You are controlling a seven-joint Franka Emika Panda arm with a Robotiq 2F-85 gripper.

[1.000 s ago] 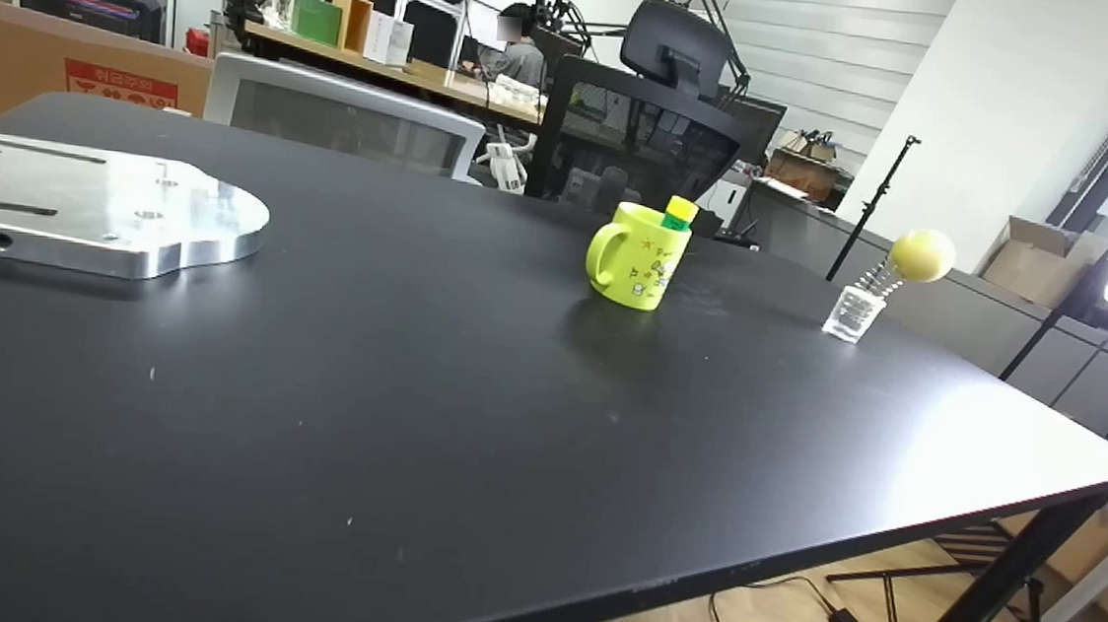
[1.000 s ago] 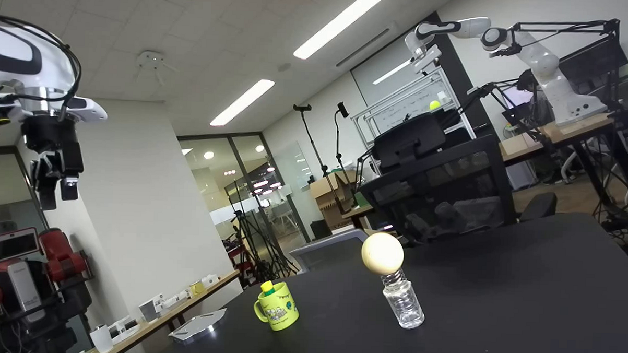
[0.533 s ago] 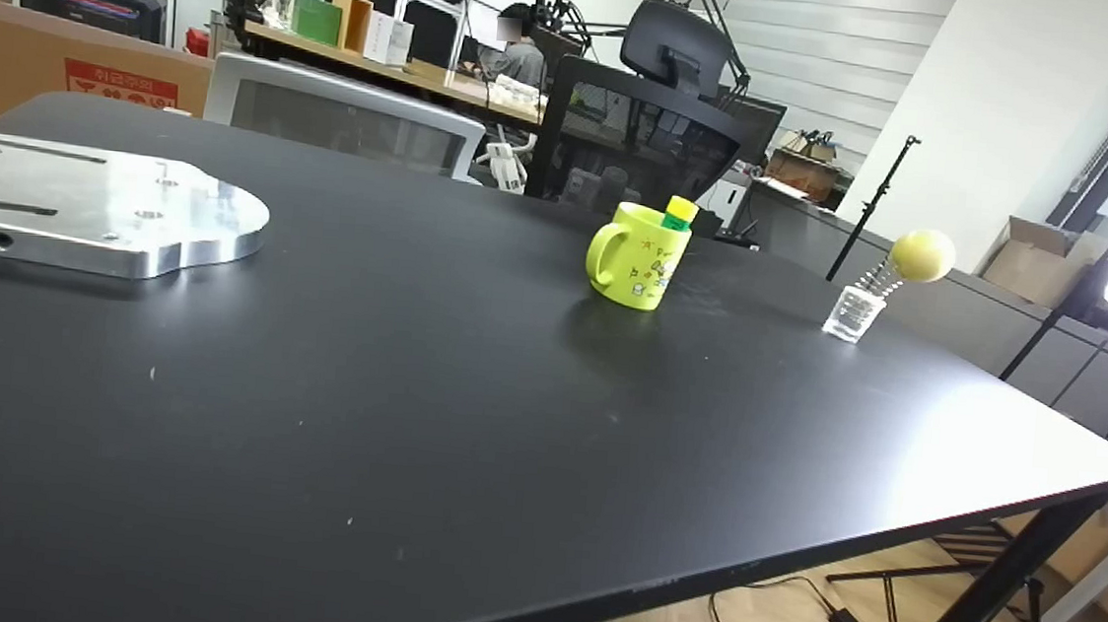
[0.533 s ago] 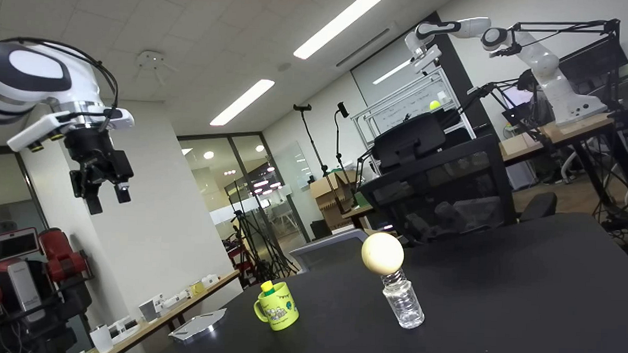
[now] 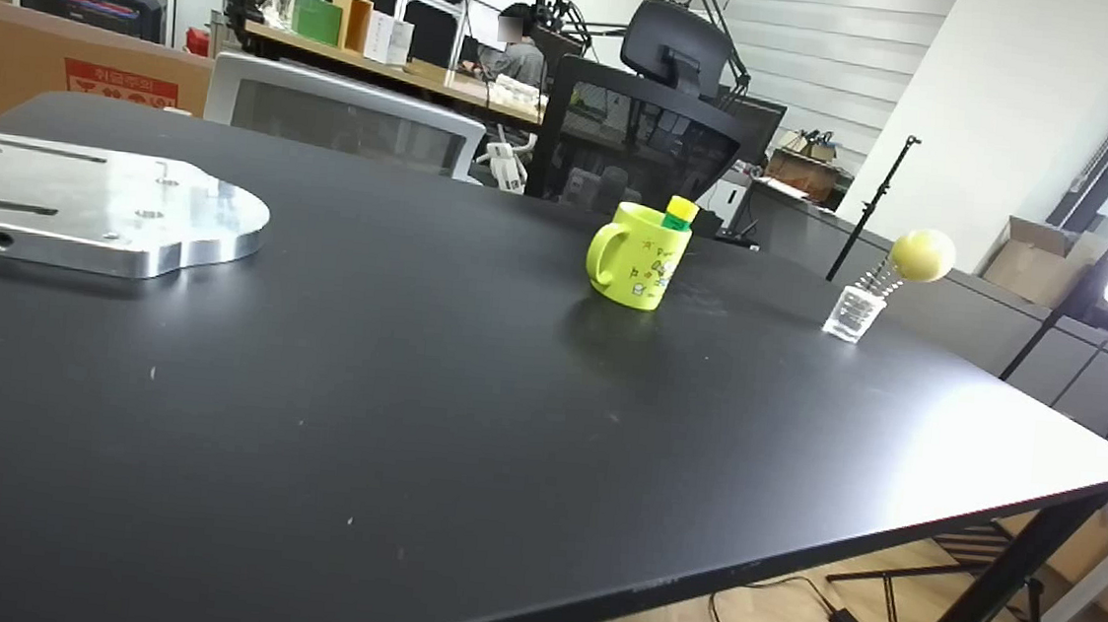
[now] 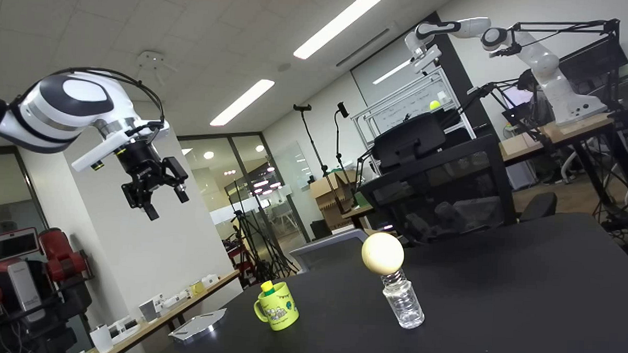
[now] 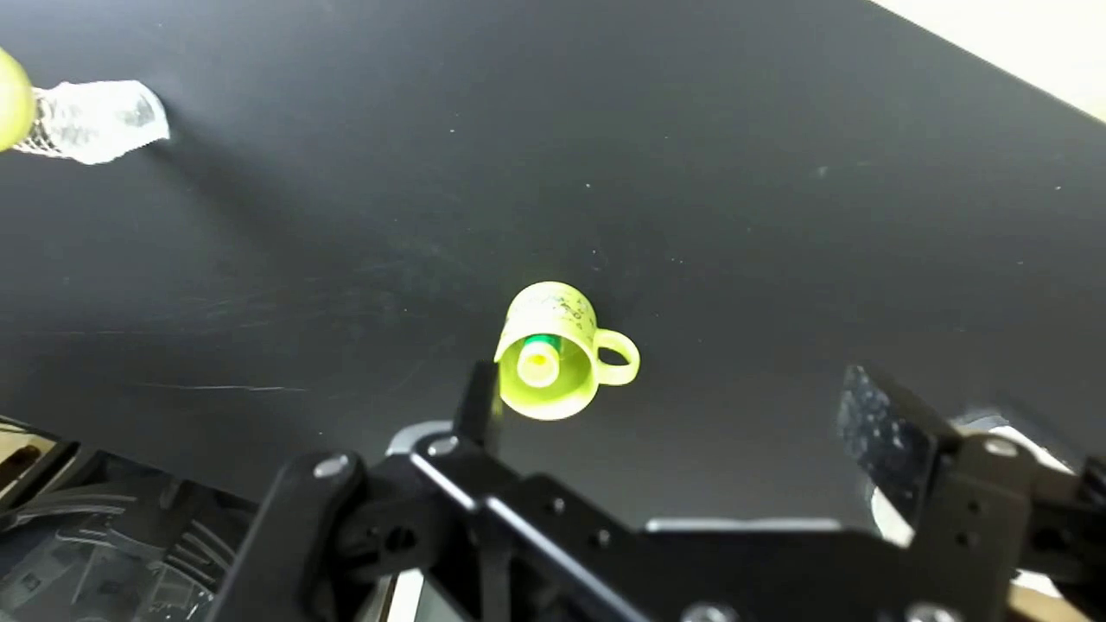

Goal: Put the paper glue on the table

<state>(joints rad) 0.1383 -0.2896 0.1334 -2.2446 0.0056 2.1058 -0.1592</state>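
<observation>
The paper glue stands inside the yellow-green mug; only its yellow cap and a green band show above the rim in both exterior views, the glue (image 5: 679, 213) and the glue (image 6: 268, 288). In the wrist view the glue (image 7: 538, 363) leans against the mug's inner wall, its lower part hidden. The mug (image 5: 635, 258) stands upright on the black table (image 5: 466, 423), handle to one side. My gripper (image 6: 168, 204) is open and empty, high above the table. In the wrist view the gripper (image 7: 670, 389) has its left finger overlapping the mug's edge, well above it.
A clear bottle (image 6: 403, 304) with a spring and a pale yellow ball (image 6: 383, 253) on top stands on the table beside the mug. A silver metal plate (image 5: 78, 204) lies on the table on the mug's other side. A mesh chair (image 6: 444, 191) stands behind the table.
In an exterior view my arm and open gripper have moved right and slightly down, toward the mug, and the gripper has tilted. The mug, glue and bottle have not moved.
</observation>
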